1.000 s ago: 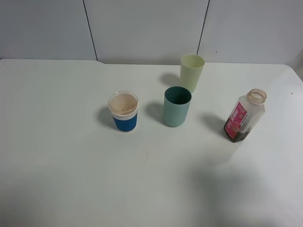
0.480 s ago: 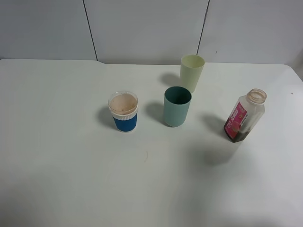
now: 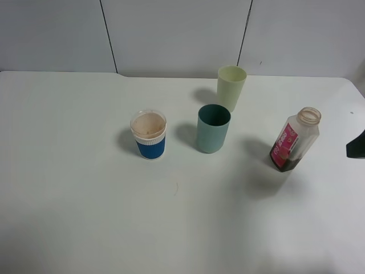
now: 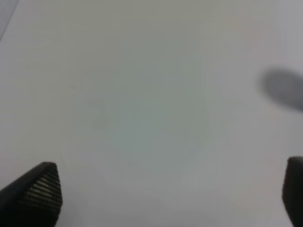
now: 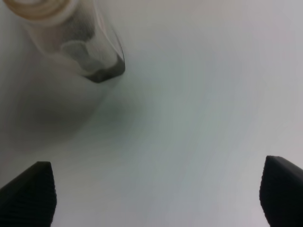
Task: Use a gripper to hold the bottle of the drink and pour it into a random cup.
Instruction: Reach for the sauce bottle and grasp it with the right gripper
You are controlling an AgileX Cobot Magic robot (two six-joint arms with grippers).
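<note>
Right gripper [image 5: 154,194]: jaws wide apart, empty, touching nothing. Left gripper [image 4: 163,194]: likewise, over bare table [image 3: 68,200].
Count: one bottle [image 3: 295,140]; three cups: teal cup [image 3: 213,128], yellow-green cup [image 3: 231,87], blue-and-white cup [image 3: 149,135].
Bottle stands near the table's right edge, long axis vertical, open neck up, drink [image 3: 288,164] at its bottom.

**Both grippers spread, empty**

The left gripper [image 4: 165,196] faces the counter [image 4: 142,94], jaws far apart, nothing between them. The right gripper [image 5: 155,194] stands likewise spread and empty. The right arm [image 3: 357,145] shows black at the counter's right edge.
</note>
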